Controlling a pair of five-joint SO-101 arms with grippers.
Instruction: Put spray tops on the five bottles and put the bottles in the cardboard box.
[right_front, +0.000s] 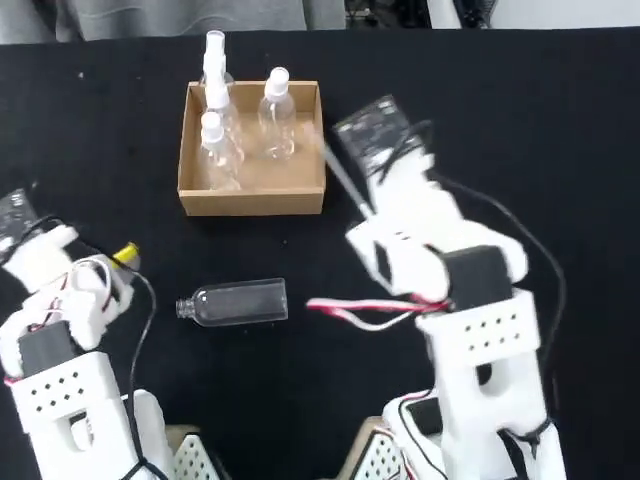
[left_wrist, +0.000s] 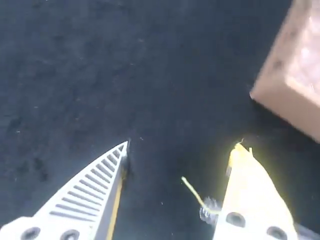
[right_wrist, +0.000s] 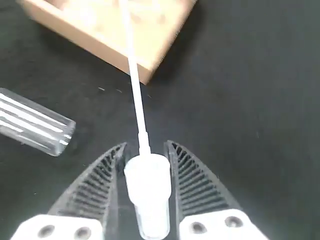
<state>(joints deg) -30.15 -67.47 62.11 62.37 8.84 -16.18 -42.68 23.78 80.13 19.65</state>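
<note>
**High view.** Cardboard box (right_front: 252, 200) sits on the black table (right_front: 520, 120). Capped bottles (right_front: 277, 115) stand upright inside it. I count four white heads: three in a row along one wall and one alone beside them. An uncapped bottle (right_front: 235, 303) lies on its side on the table, apart from the box, on the side toward the arm bases. Its neck points toward the left arm (right_front: 60, 300), which is well apart from the box. The right arm (right_front: 440, 260) hangs just beside the box's opposite side wall. A thin dip tube (right_front: 345, 185) slants from under it toward that wall.

**Left wrist view.** Left gripper (left_wrist: 182, 147): jaws wide, nothing between them, over bare table. A corner of the box (left_wrist: 295, 85) lies beyond the yellow-tipped finger (left_wrist: 250, 190) and is not touching it.

**Right wrist view.** Right gripper (right_wrist: 145, 146): narrow, clamped on a white spray top (right_wrist: 147, 185), with one ribbed finger on each side. The dip tube (right_wrist: 136, 95) runs straight out from the top, and its far end crosses over the box wall (right_wrist: 100, 45). Whether the tube touches the box, I cannot tell. One end of the uncapped bottle (right_wrist: 32, 125) lies on the table near the box, apart from both the box and the gripper.
</note>
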